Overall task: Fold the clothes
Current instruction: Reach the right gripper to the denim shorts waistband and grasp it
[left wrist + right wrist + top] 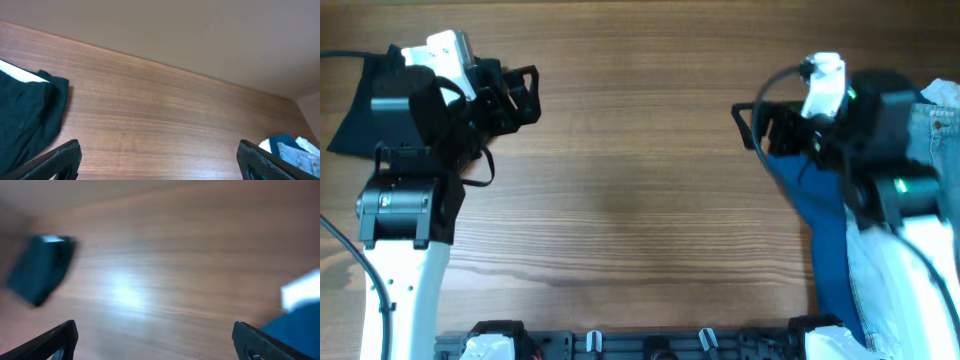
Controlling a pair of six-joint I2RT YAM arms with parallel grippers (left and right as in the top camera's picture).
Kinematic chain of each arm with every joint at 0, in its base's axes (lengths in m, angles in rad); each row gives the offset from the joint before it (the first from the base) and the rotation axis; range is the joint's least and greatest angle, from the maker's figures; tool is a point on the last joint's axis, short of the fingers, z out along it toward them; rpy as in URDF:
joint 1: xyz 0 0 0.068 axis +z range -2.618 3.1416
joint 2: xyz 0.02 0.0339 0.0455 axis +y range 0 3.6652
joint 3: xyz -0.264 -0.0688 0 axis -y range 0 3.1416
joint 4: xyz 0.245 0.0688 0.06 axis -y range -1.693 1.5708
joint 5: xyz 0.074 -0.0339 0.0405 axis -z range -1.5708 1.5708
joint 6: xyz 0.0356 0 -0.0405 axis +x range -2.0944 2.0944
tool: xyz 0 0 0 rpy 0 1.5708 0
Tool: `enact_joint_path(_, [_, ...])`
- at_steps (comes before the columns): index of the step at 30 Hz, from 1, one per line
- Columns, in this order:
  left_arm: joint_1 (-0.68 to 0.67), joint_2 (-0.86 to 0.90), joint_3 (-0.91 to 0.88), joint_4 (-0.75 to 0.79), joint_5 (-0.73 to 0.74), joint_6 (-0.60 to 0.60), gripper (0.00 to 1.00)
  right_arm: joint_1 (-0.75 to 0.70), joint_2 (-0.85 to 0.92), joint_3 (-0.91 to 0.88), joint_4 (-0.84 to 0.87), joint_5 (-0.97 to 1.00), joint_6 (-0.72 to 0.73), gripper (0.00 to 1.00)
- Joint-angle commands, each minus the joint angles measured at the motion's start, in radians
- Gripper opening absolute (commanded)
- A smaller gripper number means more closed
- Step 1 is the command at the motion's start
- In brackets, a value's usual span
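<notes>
- Denim shorts (942, 130): pale-blue, washed cloth at the right edge of the surface (640, 200), partly hidden under the right arm. The long axis appears to run from the far side toward the near edge. Waistband and pockets cannot be made out from above.
- Navy garment (830, 240): the larger piece, lying under or just beside the shorts on their inner side and running the same way. Its edge comes nearest to the middle of the surface.
- Black garment (355, 110): folded flat at the far left corner, under and behind the left arm, well apart from the other two.
- Right fingers (748, 125): spread wide with nothing between them. They hang over the inner edge of the navy cloth and point toward the middle, so the shorts lie behind them, out toward the right edge. The wrist view here is blurred.
- Left fingers (525, 92): likewise wide apart and empty, facing the middle, with the black garment just behind them.
- Judgement: the right arm is much the nearer to the shorts. It would likely have to turn back toward the right edge and come across their long axis to take hold. No fold looks begun.
</notes>
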Motion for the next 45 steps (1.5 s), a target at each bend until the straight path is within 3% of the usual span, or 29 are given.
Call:
enact_joint_path(1, [0.003,-0.001,0.026,-0.032,0.037,-0.013,1.0,-0.152,0.199,0.012,0.039,0.179,0.137,0.96])
enact_joint_path(4, [0.003,0.007,0.025,-0.101,0.031,-0.013,1.0,-0.328,0.389,0.012,0.214,0.186,0.19,0.83])
enact_joint_path(6, [0.003,0.017,0.025,-0.133,0.032,-0.014,1.0,-0.396,0.492,0.012,0.33,0.186,0.21,0.82])
enact_joint_path(10, [0.003,0.025,0.025,-0.154,0.032,-0.014,1.0,-0.455,0.691,0.012,0.479,0.249,0.23,0.78])
enact_joint_path(15, [0.003,0.029,0.025,-0.155,0.032,-0.014,1.0,-0.457,0.827,0.011,0.525,0.315,0.232,0.73])
enact_joint_path(16, [0.003,0.029,0.025,-0.155,0.032,-0.014,1.0,-0.457,0.832,0.011,0.52,0.326,0.233,0.68])
enact_joint_path(18, [0.003,0.029,0.025,-0.155,0.032,-0.014,1.0,-0.457,0.83,0.011,0.505,0.35,0.231,0.31])
enact_joint_path(21, [0.003,0.029,0.025,-0.155,0.032,-0.014,1.0,-0.465,0.768,0.011,0.49,0.35,0.217,0.04])
enact_joint_path(26, [0.003,0.029,0.025,-0.155,0.032,-0.014,1.0,-0.505,0.597,0.011,0.439,0.396,0.153,0.04])
enact_joint_path(29, [0.003,0.029,0.025,-0.155,0.032,-0.014,1.0,-0.507,0.566,0.01,0.441,0.216,0.088,0.04])
enact_joint_path(30, [0.003,0.029,0.025,-0.155,0.032,-0.014,1.0,-0.507,0.571,0.006,0.425,0.15,0.06,0.14])
enact_joint_path(31, [0.003,0.029,0.025,-0.155,0.032,-0.014,1.0,-0.507,0.571,0.006,0.415,0.138,-0.006,0.63])
enact_joint_path(35, [0.003,0.029,0.025,-0.155,0.032,-0.014,1.0,-0.519,0.578,0.004,0.381,0.138,-0.055,0.64])
enact_joint_path(36, [0.003,0.029,0.025,-0.155,0.032,-0.014,1.0,-0.519,0.599,0.004,0.38,0.138,-0.053,0.58])
enact_joint_path(43, [0.003,0.029,0.025,-0.155,0.032,-0.014,1.0,-0.516,0.812,0.004,0.54,0.157,0.082,0.51])
enact_joint_path(45, [0.003,0.029,0.025,-0.155,0.032,-0.014,1.0,-0.517,0.819,0.004,0.543,0.175,0.076,0.34])
